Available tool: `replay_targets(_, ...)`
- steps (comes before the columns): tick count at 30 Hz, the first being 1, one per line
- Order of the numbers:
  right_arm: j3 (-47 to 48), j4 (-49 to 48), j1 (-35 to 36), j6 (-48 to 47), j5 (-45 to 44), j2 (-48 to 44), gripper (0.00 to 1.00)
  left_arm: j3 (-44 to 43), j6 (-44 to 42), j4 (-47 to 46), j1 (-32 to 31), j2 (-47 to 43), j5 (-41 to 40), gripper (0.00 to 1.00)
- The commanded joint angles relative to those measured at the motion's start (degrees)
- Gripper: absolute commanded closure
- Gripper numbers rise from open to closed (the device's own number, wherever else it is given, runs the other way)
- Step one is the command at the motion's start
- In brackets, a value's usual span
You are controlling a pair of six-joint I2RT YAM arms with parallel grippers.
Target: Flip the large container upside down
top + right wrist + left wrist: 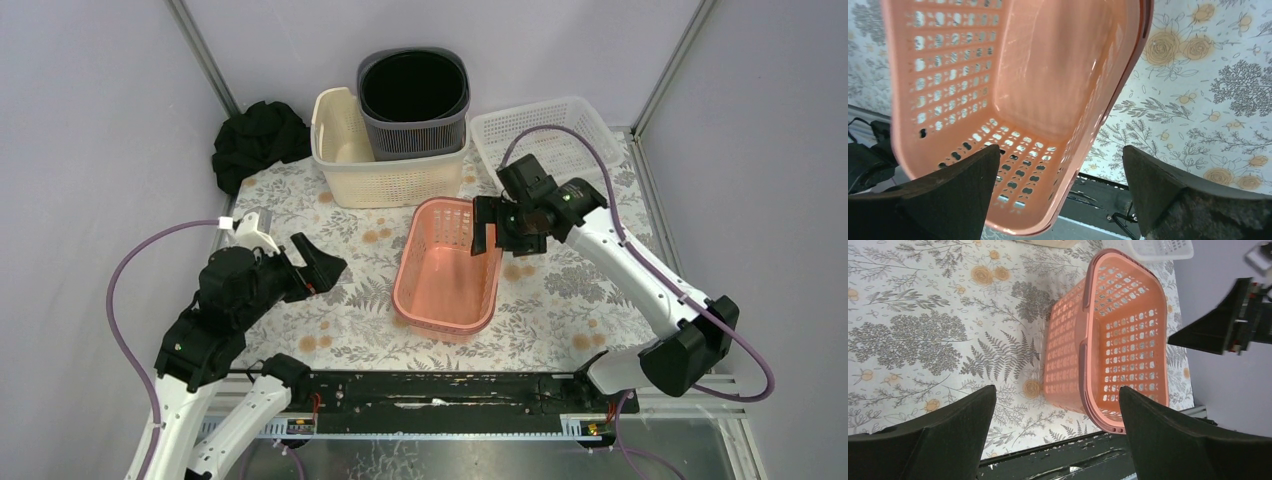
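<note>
Slippage is judged the chief hazard here. The basket (pink, and taken to be the large container, though a bigger cream bin is seen just behind it) is set mouth up on the tabletop, so the turn is not yet made. The right claw is held over the basket's far right rim, its fingers spread wide with the rim passing between them; nothing is gripped. The left claw is parked well to the basket's left, likewise spread and empty.

If the rim is pinched at one corner only, the basket could be swung about that corner and dropped on its side rather than rolled fully over. The thin, perforated wall may also be bent and let slip. A roll away from the arms could be blocked by the cream bin, which is near the basket's far end. A roll toward the arms could carry it past the tabletop's edge, seen just beyond the basket's near end. The right arm's cable, looped behind the basket, might be caught on the white tray there.
</note>
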State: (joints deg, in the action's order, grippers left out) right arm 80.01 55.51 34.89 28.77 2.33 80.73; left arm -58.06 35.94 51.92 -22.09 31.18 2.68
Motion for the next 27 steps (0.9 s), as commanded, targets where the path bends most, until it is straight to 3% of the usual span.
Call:
replay_targets(1, 8.6, 4.7, 1.6, -1.3, -1.6, -3.8, 0.00, -3.0, -0.1, 1.0, -0.2, -0.1, -4.0, 0.00)
replay_targets(4, 11.4, 1.4, 1.6, -1.1, 7.1, -6.1, 0.00, -6.7, -1.6, 1.1, -0.2, 2.7, -4.2, 0.00)
replay_targets(6, 10.1, -6.3, 1.5, -0.4, 21.2, -6.8, 0.01, -9.4, -2.9, 1.6, -0.2, 5.2, -3.9, 0.00)
replay_targets(8, 6.3, -18.4, 1.4, 5.0, 35.3, -6.0, 0.01, -11.7, -3.6, 1.8, -0.2, 7.3, -3.2, 0.00)
replay_targets(11, 2.6, -31.1, 1.4, 17.1, 48.6, -1.1, 0.01, -13.8, -3.9, 1.9, -0.2, 8.3, -2.3, 0.00)
replay_targets(13, 4.3, -30.4, 2.0, 18.4, 44.7, 1.9, 0.00, -14.5, -4.0, 1.9, -0.2, 8.4, -2.1, 0.00)
replay_targets(18, 16.1, -13.8, 5.8, 11.1, 22.7, 8.7, 0.01, -14.2, -3.5, 2.1, -0.1, 7.8, -1.0, 0.00)
replay_targets(24, 15.2, -9.9, 10.6, 12.7, 7.6, 11.9, 0.15, -13.0, -3.1, 2.0, -0.2, 6.6, -0.1, 0.00)
replay_targets(27, 15.2, -9.6, 14.6, 15.0, 2.0, 14.0, 0.16, -12.6, -2.9, 2.6, -0.1, 6.6, -0.5, 0.00)
